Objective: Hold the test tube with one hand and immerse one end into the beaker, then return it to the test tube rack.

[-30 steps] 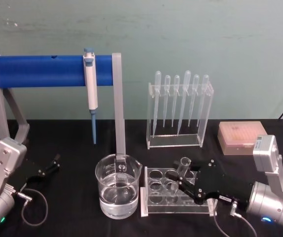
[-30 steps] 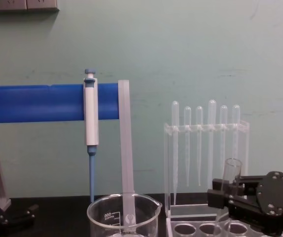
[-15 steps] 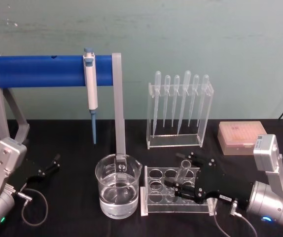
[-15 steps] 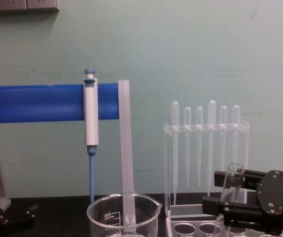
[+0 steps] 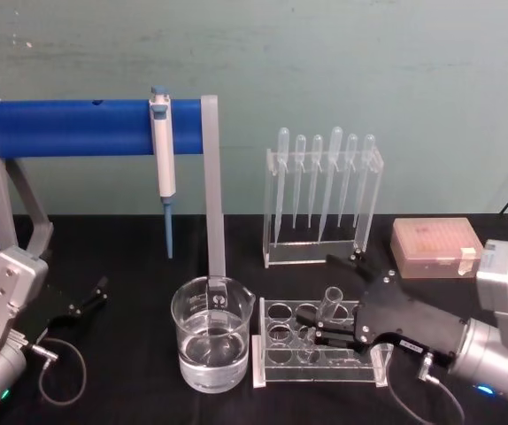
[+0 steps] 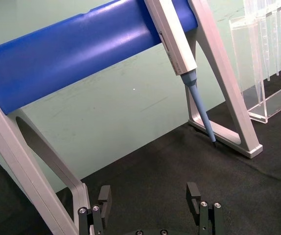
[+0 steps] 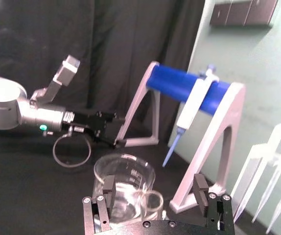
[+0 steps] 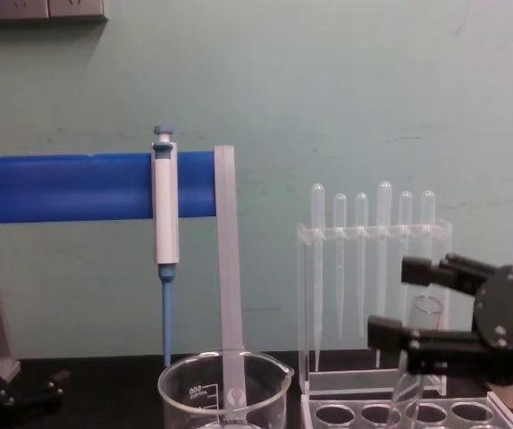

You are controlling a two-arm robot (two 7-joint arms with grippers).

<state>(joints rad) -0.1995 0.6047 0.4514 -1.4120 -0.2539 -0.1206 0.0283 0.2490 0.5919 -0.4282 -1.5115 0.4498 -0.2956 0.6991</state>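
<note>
The test tube (image 5: 329, 305) stands tilted in a hole of the clear rack (image 5: 276, 370), its open mouth up. My right gripper (image 5: 314, 285) is open, one finger on each side of the tube and not touching it. From the chest the tube (image 8: 420, 335) rises from the rack (image 8: 346, 416) between the spread fingers of the right gripper (image 8: 389, 297). The right wrist view shows the tube mouth (image 7: 152, 202) between the open right gripper (image 7: 155, 191), with the beaker (image 7: 124, 182) beyond. The beaker (image 5: 211, 335), part full of water, stands left of the rack. My left gripper (image 5: 90, 297) rests open at the table's left.
A blue bar stand (image 5: 95, 127) holding a white-and-blue pipette (image 5: 163, 159) spans the back left, one leg just behind the beaker. A clear holder of plastic pipettes (image 5: 323, 199) stands behind the rack. A tip box (image 5: 435, 246) sits at the right.
My right gripper has let go of the test tube: its fingers spread apart and it rose a little. The tube stays leaning in the rack. The left arm has not moved.
</note>
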